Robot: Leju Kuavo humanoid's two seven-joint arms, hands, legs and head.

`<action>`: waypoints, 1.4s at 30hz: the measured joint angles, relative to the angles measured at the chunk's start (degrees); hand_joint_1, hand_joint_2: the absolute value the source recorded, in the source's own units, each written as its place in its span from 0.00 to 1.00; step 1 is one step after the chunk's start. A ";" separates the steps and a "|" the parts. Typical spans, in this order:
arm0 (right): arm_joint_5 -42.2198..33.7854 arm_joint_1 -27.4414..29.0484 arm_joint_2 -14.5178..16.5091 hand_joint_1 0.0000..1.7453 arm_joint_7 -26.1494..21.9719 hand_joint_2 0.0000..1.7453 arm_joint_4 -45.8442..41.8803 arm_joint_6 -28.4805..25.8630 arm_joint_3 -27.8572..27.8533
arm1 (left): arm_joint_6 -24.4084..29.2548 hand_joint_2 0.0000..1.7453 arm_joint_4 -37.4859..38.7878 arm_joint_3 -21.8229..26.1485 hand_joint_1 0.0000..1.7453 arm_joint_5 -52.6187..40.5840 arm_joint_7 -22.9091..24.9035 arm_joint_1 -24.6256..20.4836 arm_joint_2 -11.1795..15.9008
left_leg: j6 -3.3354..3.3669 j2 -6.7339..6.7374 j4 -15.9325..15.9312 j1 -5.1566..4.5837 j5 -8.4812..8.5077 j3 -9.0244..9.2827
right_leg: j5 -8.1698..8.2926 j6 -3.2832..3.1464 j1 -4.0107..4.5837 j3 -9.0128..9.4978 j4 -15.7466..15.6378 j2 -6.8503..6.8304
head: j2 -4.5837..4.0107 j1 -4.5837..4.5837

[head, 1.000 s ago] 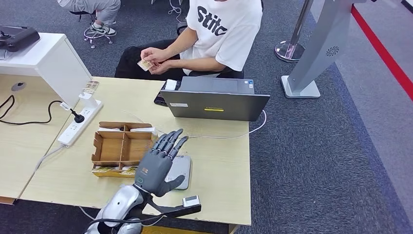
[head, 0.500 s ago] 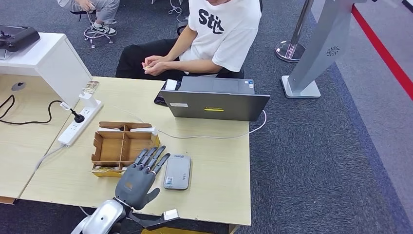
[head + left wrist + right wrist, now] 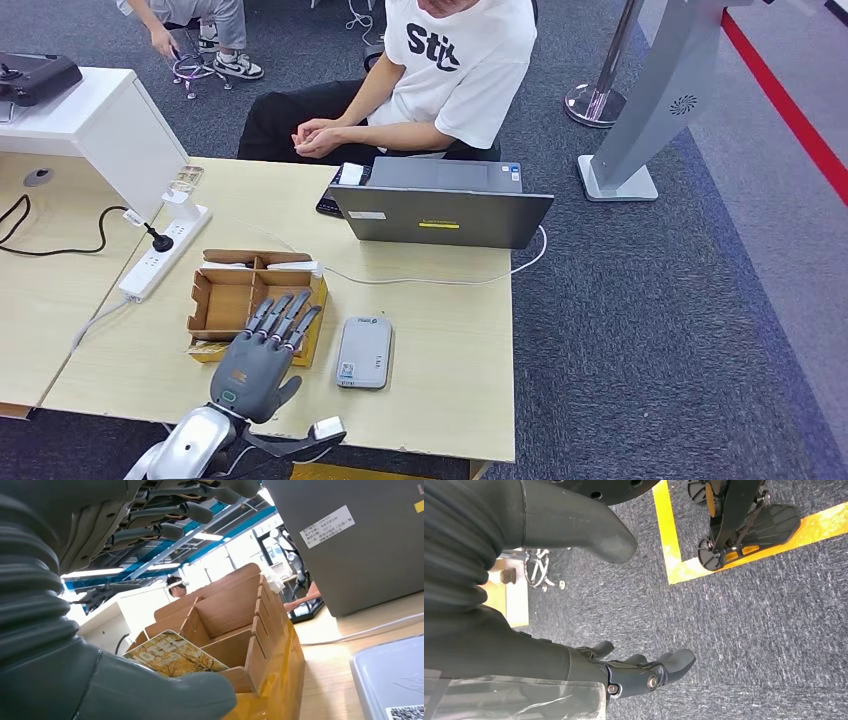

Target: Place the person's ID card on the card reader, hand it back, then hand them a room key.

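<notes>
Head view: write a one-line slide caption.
Left hand open over the cardboard box, beside the card reader; seated person waits.

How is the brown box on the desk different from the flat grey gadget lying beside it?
The cardboard box is brown, open-topped and split into compartments; the card reader is a grey, flat, closed slab. The box holds a patterned card; nothing lies on the reader. The left hand hovers over the box, beside the reader. Both rest on the wooden table.
</notes>
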 joint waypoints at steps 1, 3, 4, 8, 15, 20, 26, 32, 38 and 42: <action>0.13 0.00 0.03 0.00 0.00 1.00 0.00 -0.02 -0.02 | 0.17 1.00 0.01 0.15 0.00 -0.34 0.27 0.04 -0.01 | 0.00 0.00 0.00 0.00 0.00 0.00 | 0.00 0.00 0.00 0.00 0.00 0.00 | 0.00 0.00; 0.55 0.00 0.15 0.00 0.01 1.00 -0.01 -0.05 -0.05 | 0.60 1.00 0.13 0.63 0.00 -1.31 0.93 0.07 -0.04 | 0.00 0.00 0.00 0.00 0.00 0.00 | 0.00 0.00 0.00 -0.01 0.00 0.00 | 0.00 0.00; 0.79 0.00 0.21 0.00 0.01 1.00 -0.02 -0.05 -0.07 | 0.82 1.00 0.25 0.90 0.00 -1.71 1.26 0.04 -0.05 | 0.00 0.00 0.00 0.00 0.00 0.00 | 0.00 0.00 0.00 -0.02 0.00 0.00 | 0.00 0.00; 1.21 0.00 0.39 0.00 -0.07 1.00 -0.02 -0.04 -0.11 | 1.10 1.00 1.24 2.00 0.00 -2.07 1.95 -0.37 -0.24 | 0.00 0.01 0.00 0.01 0.00 0.00 | 0.00 0.00 0.00 -0.01 0.00 0.00 | 0.00 0.01; 1.74 0.00 0.39 0.00 -0.11 1.00 -0.02 -0.02 -0.37 | 1.10 1.00 3.45 3.83 0.00 -1.51 2.07 -0.87 -0.89 | 0.00 0.01 0.00 0.00 0.00 0.00 | 0.00 0.00 0.00 -0.01 0.00 0.00 | 0.00 0.00; 1.86 0.01 0.41 0.00 -0.11 1.00 -0.02 -0.02 -0.45 | 1.03 1.00 4.08 4.76 0.00 -1.26 2.06 -0.90 -1.28 | 0.00 0.01 0.00 0.00 0.00 0.00 | 0.00 0.00 0.00 -0.02 0.00 0.00 | 0.00 0.00; 2.15 0.00 0.48 0.00 -0.11 1.00 -0.04 -0.04 -0.58 | 0.62 1.00 4.17 5.10 0.98 -1.03 1.87 -0.89 -1.65 | 0.00 0.01 0.00 0.00 0.00 0.00 | 0.00 0.00 0.00 -0.02 0.00 0.00 | 0.00 0.00; 2.50 0.00 0.52 0.00 -0.13 1.00 -0.04 -0.02 -0.91 | 0.31 1.00 4.18 5.19 1.00 -0.43 1.77 -0.91 -1.90 | 0.00 0.01 0.00 0.00 0.00 0.00 | 0.00 0.00 0.00 -0.01 0.00 0.00 | 0.00 0.00; 2.58 -0.01 0.55 0.00 -0.44 1.00 -0.05 -0.02 -1.33 | 0.01 1.00 4.49 5.33 1.00 -0.20 1.34 -1.00 -2.12 | 0.00 0.01 0.00 0.00 0.00 0.00 | 0.00 0.00 0.00 -0.02 0.00 0.00 | 0.00 0.00; 2.59 -0.02 0.55 0.00 -0.63 1.00 -0.07 0.04 -1.45 | -0.75 1.00 4.75 5.35 1.00 0.48 0.45 -1.19 -2.18 | 0.00 0.01 0.00 0.00 0.00 0.00 | 0.00 0.00 0.00 -0.02 0.00 0.00 | 0.00 0.00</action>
